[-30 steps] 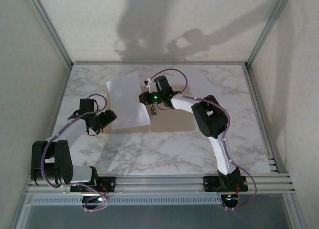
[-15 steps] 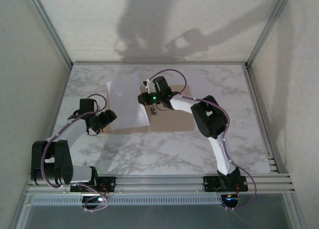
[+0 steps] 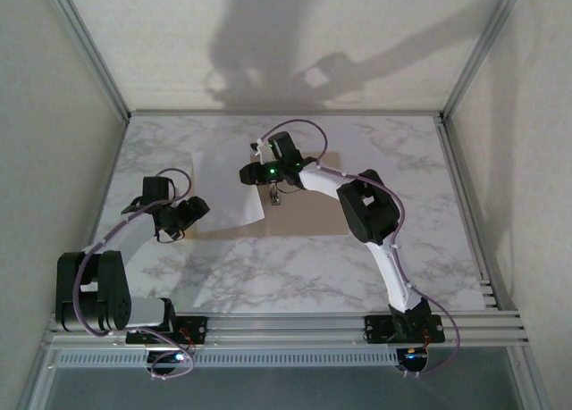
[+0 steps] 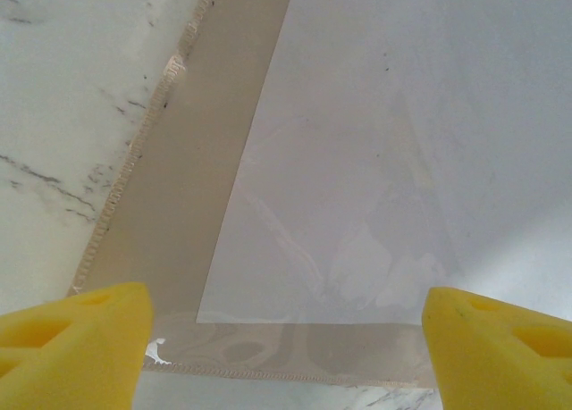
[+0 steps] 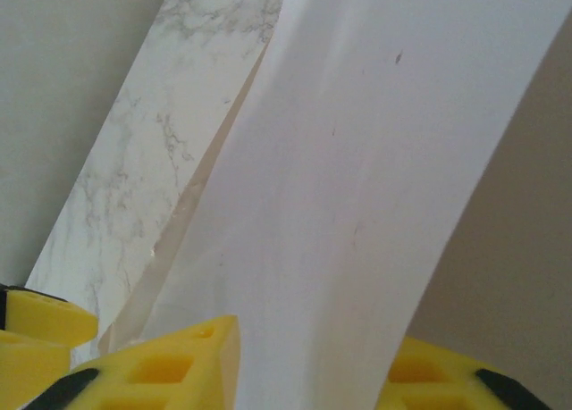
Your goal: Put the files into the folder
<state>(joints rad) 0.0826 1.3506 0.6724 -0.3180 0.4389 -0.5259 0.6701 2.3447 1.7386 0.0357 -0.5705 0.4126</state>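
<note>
The files (image 3: 223, 182), one plain white sheet, lie over the left half of the flat tan folder (image 3: 308, 218) mid-bench (image 3: 420, 213), with marble all round. The right claw (image 3: 268, 176) stands part-spread astride the sheet's right edge. The left claw (image 3: 185, 215) gapes wide beside its near-left corner.

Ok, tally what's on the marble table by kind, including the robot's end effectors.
White paper sheet: 1 that can be told apart
Brown folder: 1
End effectors: 2, the left end effector and the right end effector
Total: 4
</note>
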